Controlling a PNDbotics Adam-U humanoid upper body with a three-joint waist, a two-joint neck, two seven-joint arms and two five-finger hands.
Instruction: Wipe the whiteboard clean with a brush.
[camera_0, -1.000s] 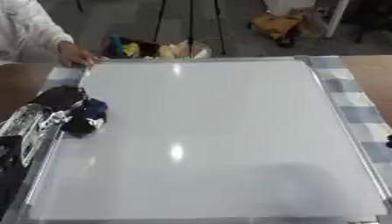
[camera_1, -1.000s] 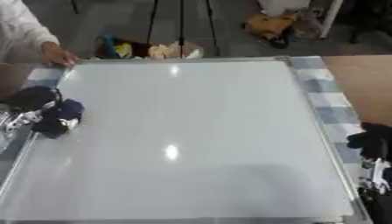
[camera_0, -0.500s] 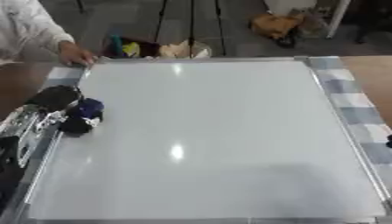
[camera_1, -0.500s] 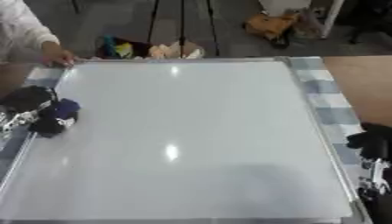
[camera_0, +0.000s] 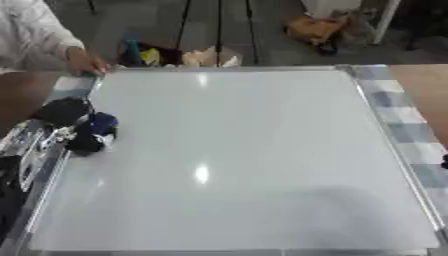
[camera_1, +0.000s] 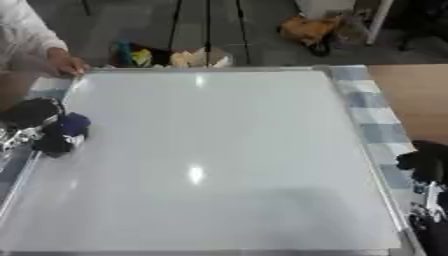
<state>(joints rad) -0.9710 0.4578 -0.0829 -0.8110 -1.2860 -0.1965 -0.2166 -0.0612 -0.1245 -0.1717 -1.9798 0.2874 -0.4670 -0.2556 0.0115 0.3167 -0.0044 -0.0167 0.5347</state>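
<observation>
Left hand curled round what looks like brush, whiteboard left edge

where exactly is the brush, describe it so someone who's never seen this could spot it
Start with the big whiteboard that fills the table. Follow its left edge to about a third of the way down, where the robot's left hand reaches in. The brush is the small dark lump with a blue part at that hand's fingers, the only coloured thing on the white surface.
</observation>
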